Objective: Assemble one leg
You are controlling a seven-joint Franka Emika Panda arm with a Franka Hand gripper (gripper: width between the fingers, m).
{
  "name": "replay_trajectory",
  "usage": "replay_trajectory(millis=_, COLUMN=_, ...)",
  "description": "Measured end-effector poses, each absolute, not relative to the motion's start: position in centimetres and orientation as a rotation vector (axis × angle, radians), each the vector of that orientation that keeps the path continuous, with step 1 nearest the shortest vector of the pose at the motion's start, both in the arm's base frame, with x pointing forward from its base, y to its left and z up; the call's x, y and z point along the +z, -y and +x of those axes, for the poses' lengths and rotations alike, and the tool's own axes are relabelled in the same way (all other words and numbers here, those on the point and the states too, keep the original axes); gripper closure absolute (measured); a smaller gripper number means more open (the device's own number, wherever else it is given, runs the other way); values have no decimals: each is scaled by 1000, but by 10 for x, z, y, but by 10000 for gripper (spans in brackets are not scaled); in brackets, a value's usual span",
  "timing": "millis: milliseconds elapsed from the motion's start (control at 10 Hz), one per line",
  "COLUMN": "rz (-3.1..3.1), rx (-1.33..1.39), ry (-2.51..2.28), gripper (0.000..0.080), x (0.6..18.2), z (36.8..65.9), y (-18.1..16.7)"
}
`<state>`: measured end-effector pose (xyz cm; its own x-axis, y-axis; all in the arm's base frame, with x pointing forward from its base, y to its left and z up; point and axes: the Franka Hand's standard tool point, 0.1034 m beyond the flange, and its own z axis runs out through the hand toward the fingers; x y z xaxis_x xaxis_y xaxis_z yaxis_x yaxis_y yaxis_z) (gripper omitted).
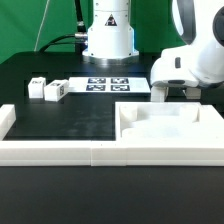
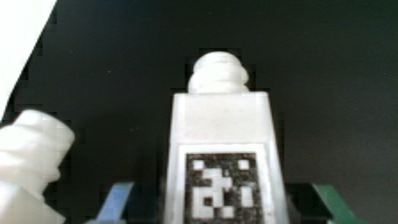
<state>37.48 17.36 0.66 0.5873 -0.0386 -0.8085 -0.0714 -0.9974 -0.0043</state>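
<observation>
A single robot arm is seen over a black surface point(image 1: 70, 115), with its gripper point(image 1: 170, 90) lowered just off the end of the marker board point(image 1: 105, 85) on the exterior view's right. In the wrist view a leg point(image 2: 222, 130) is framed squarely between the gripper's fingers point(image 2: 118, 200). It is a white rectangular post with its tag turned to the camera and its rounded stud point(image 2: 217, 72) pointing away from the gripper. The leg's long axis is thus laid along the wrist's line of sight, crosswise to the direction in which the fingers close. The fingers are closed on the post. The leg is resting on the surface. A lumpy white part point(image 2: 36, 150), its kind unclear, is seen just beside it. Two more legs point(image 1: 55, 90) are set off the marker board's other end, well apart from the gripper.
</observation>
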Motion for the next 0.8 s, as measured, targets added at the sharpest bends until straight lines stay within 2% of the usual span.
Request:
replay_trajectory(millis=300, rz=-2762, rx=1415, ry=-92, gripper=511, x=9, z=375, y=-173)
replay_trajectory(millis=500, rz=-2771, rx=1385, ry=-87, gripper=511, x=48, z=394, y=-168)
replay_trajectory(millis=600, rz=-2781, rx=1366, ry=-84, gripper=511, x=60, z=397, y=-168)
replay_trajectory(millis=700, rz=-2786, rx=1355, ry=-81, gripper=509, x=66, z=399, y=-168)
replay_trajectory(millis=800, rz=-2800, rx=1318, ry=-84, gripper=509, x=62, z=401, y=-169)
